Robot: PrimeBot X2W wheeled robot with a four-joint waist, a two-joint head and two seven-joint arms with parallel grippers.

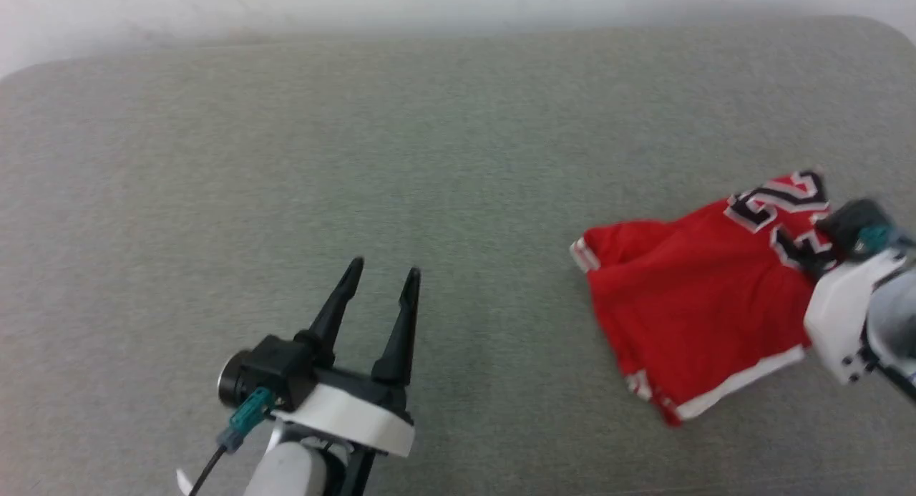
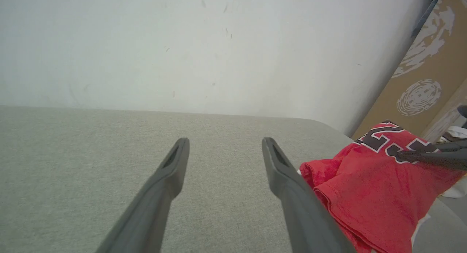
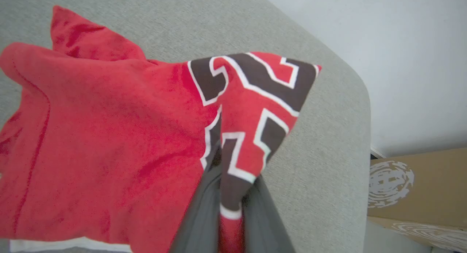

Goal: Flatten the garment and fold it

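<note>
The garment (image 1: pixel 698 295), a red jersey with white trim and black white-outlined lettering, lies bunched at the right of the grey padded table (image 1: pixel 429 159). My right gripper (image 1: pixel 816 261) is shut on a fold of its lettered part, and the right wrist view shows the garment (image 3: pixel 109 136) pinched between the two fingers (image 3: pixel 204 213) and lifted into a peak. My left gripper (image 1: pixel 385 275) hovers open and holds nothing over bare table at the lower left, well apart from the cloth. In the left wrist view the garment (image 2: pixel 375 194) sits just right of the open left gripper (image 2: pixel 225 143).
A white wall (image 2: pixel 204 45) rises behind the table's far edge. Cardboard boxes (image 3: pixel 416 187) stand past the table's rounded right corner (image 3: pixel 357 99). Bare grey surface spreads across the left and middle.
</note>
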